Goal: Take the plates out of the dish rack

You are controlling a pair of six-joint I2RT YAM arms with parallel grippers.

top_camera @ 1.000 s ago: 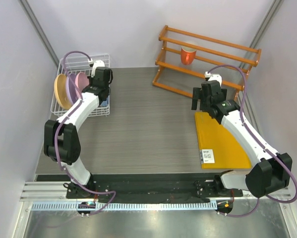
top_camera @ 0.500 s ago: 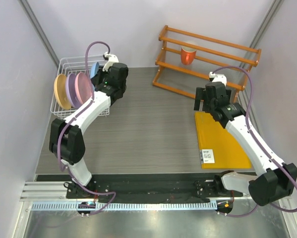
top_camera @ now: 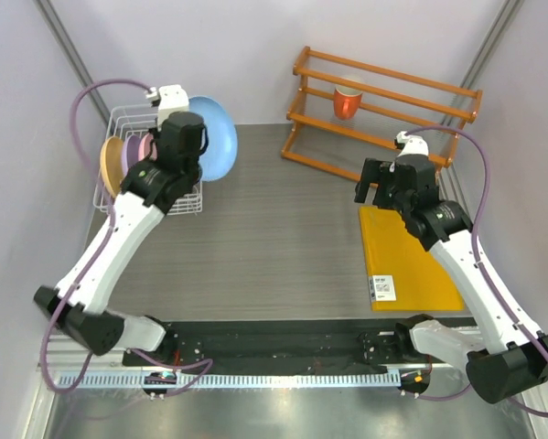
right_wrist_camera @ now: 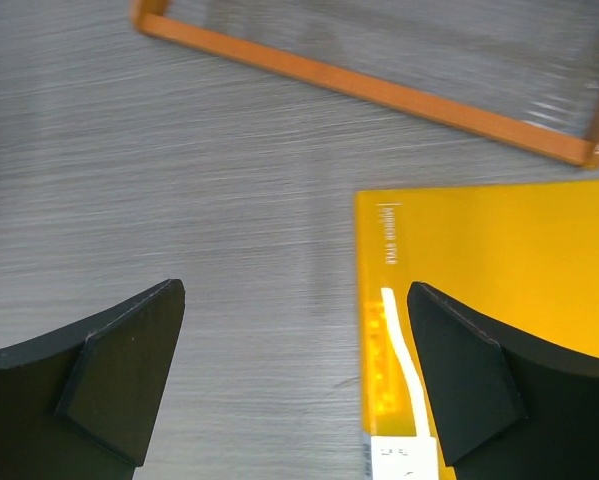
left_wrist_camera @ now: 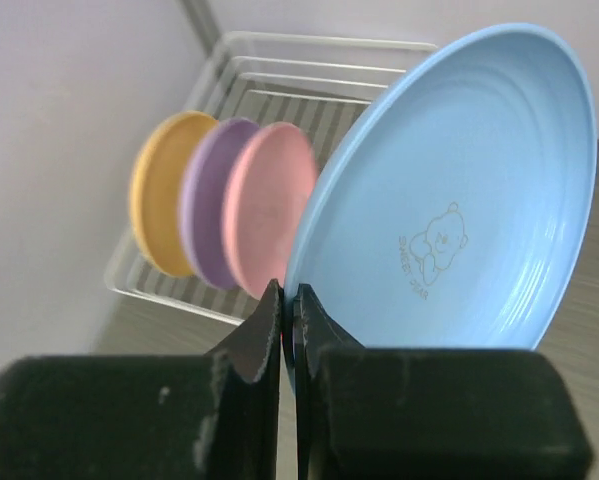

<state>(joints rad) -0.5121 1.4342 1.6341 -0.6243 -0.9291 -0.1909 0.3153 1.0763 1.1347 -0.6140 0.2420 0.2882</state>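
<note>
While the left end effector (left_wrist_camera: 287,300) clamps its fingers together on the lower rim of the light blue plate (left_wrist_camera: 459,200), the plate stands on edge in the air near the surface's (top_camera: 264,229) far left corner, just right of the dish rack (top_camera: 127,117) and outside it. The pink plate (left_wrist_camera: 269,205), the lilac plate (left_wrist_camera: 204,215) and the orange-yellow plate (left_wrist_camera: 159,200) stand upright in a row inside the rack, each overlapping the next. From above, the left arm (top_camera: 118,238) covers much of them, and only slivers of the pink and lilac show. In the left wrist view the rack's near side shows below the plates. A bear drawing (left_wrist_camera: 441,240) is printed on the blue plate's face, its lettering too small to read.

The right end effector (right_wrist_camera: 294,370) hangs with its fingers wide apart and nothing between them, over the far left corner of a yellow board (top_camera: 406,256) lying at the surface's right edge. A label (top_camera: 381,287) on the board cannot be read. An orange wooden shelf (top_camera: 383,101) at the far right corner carries an orange-red cup (top_camera: 347,102); the right wrist view catches only the shelf's bottom rail, blurred.
</note>
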